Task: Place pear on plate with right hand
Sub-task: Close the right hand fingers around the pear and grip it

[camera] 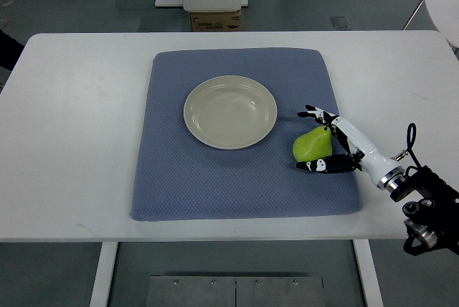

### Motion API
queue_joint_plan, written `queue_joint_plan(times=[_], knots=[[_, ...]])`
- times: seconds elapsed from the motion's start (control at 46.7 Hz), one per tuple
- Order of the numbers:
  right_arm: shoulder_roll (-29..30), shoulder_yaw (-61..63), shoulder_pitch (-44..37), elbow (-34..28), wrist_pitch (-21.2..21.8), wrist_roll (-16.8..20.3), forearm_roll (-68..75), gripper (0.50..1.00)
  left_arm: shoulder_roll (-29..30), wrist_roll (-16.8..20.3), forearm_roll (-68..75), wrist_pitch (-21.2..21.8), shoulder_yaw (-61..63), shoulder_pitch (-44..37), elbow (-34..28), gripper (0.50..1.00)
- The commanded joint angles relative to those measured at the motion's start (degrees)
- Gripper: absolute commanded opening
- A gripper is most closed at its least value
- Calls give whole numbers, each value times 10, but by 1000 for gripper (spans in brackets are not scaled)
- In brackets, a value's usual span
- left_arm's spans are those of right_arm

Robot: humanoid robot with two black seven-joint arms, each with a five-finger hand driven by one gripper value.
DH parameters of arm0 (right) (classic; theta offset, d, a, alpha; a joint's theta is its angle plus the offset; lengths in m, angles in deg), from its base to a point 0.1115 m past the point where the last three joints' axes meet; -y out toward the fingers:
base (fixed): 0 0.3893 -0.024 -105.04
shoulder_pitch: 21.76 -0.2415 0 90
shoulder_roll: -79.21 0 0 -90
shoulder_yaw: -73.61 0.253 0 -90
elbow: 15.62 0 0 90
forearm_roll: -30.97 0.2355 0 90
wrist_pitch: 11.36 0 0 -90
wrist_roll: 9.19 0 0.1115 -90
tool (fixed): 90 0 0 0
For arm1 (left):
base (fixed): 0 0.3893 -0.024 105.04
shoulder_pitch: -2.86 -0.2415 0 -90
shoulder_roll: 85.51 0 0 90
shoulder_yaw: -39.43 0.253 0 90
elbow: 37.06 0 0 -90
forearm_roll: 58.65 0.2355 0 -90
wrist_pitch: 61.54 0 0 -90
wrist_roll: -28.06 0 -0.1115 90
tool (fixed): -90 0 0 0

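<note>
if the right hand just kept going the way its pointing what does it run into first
The right hand points up-left with the pear between its fingers. Straight on it would probably cross blue mat and meet the plate's right rim first, height permitting.

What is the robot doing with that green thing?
The robot's right hand is wrapped around a green pear that sits on the blue mat, just to the right of the plate. The plate has nothing on it yet. The pear isn't on the plate yet.

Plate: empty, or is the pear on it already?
Empty. The plate shows only bare surface; the pear sits on the blue mat beside it, within the right hand.
</note>
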Motion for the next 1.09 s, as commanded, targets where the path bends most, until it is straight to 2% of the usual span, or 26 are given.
queue_joint_plan(times=[0.0, 0.15, 0.236, 0.3, 0.45, 0.535, 0.621, 1.071], knots=[[1, -1, 1, 3, -4, 0, 0, 989, 0, 0, 0, 0, 0, 0, 0, 1000], [1, -1, 1, 4, -11, 0, 0, 983, 0, 0, 0, 0, 0, 0, 0, 1000], [3, -1, 1, 4, -12, 0, 0, 945, 0, 1, 0, 0, 0, 0, 0, 1000], [3, -1, 0, 4, -13, 0, 0, 876, 0, 0, 0, 0, 0, 0, 0, 1000], [2, -4, 1, 7, -22, 0, -2, 759, 0, 0, 0, 0, 1, 0, 0, 1000], [2, -12, -1, 7, -22, 0, -3, 651, 0, 0, 0, 0, 0, 0, 0, 1000], [1, -19, -2, 8, -22, 0, -4, 500, 0, 0, 0, 0, 0, 0, 0, 1000], [1, -17, -53, 8, -22, 0, 5, 500, 0, 0, 0, 0, 0, 0, 0, 1000]])
